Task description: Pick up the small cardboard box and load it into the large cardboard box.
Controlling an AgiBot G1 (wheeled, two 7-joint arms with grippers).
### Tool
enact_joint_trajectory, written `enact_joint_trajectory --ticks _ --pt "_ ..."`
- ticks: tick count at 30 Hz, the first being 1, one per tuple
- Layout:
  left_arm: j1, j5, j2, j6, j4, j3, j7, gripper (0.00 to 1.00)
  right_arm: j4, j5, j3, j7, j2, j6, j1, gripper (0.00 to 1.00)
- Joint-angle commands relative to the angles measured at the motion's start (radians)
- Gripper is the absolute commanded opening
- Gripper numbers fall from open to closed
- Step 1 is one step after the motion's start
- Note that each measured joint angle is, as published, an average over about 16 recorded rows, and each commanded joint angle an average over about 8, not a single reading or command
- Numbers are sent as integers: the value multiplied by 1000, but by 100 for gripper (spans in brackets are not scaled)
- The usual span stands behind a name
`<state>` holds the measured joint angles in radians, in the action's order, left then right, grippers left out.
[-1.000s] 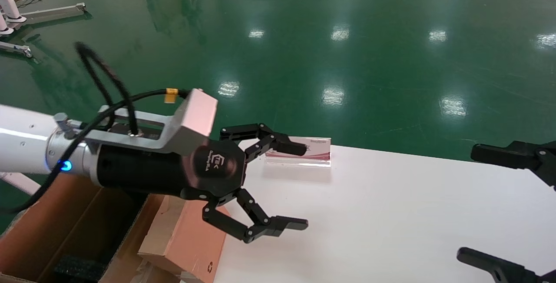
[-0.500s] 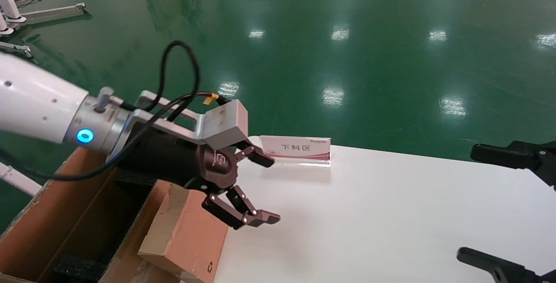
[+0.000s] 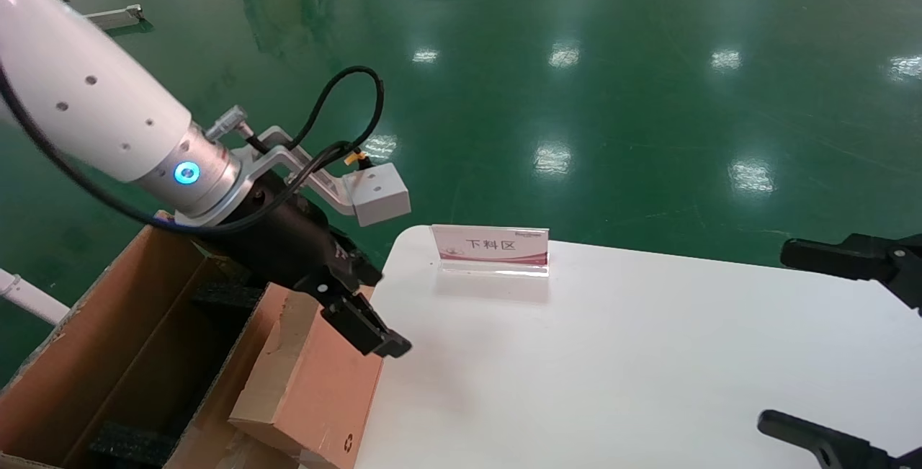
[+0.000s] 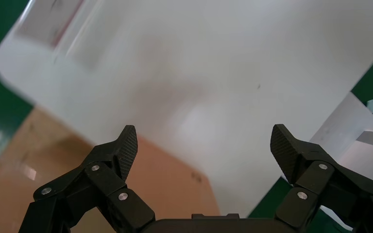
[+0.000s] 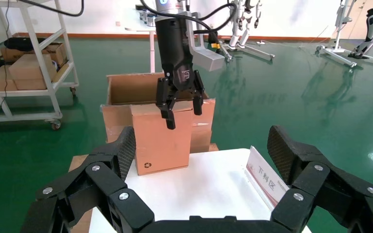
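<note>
Brown corrugated card fills the lower left of my head view: the large cardboard box (image 3: 108, 354) stands on the floor just beside the tabletop (image 3: 612, 368), its tall flaps raised. Inside it I can make out black foam blocks (image 3: 119, 444) low against its inner wall. From my right wrist its open top shows behind the small carton, with a strip of clear tape on its front face.

Standing at the tabletop's left edge is the small cardboard box (image 3: 317, 390), reddish-brown and sealed, with a small dark recycling symbol near its lower corner. It stands outside the big carton, on the tabletop beside that carton's near flap, and in the right wrist view it rises upright above the white surface.

My left claw (image 4: 204, 150) hangs over the top of the small carton, the white forearm sloping down from the upper left and the wrist bent so that the fingers point down and toward the tabletop. Its two black fingers (image 5: 170, 116) are spread wide, with nothing between them, and they reach down past the carton's top edge without gripping it.

My right claw (image 5: 201, 150) hangs high over the tabletop's right side, well apart from both cartons, also spread wide and holding nothing. A red-and-white sign stand (image 3: 491, 247) sits near the tabletop's far edge.
</note>
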<state>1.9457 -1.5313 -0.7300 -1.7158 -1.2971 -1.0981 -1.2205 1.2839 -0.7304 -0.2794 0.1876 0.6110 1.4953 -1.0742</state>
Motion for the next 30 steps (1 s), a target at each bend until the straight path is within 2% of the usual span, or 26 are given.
enact_joint_trajectory --ticks 1,9,15,21,30 --pt "39 -19 -13 -8 14 -50 -49 100 0 0 0 0 0 0 0 100" --pt "182 -53 -46 -19 16 -244 -243 100 0 0 0 0 0 0 0 100" --pt "243 -39 -39 -22 18 -350 -351 100 0 0 0 0 0 0 0 100" --pt "257 7 -11 -22 32 -403 -421 100 0 0 0 0 0 0 0 100" --pt "242 64 29 -13 46 -427 -480 100 0 0 0 0 0 0 0 100"
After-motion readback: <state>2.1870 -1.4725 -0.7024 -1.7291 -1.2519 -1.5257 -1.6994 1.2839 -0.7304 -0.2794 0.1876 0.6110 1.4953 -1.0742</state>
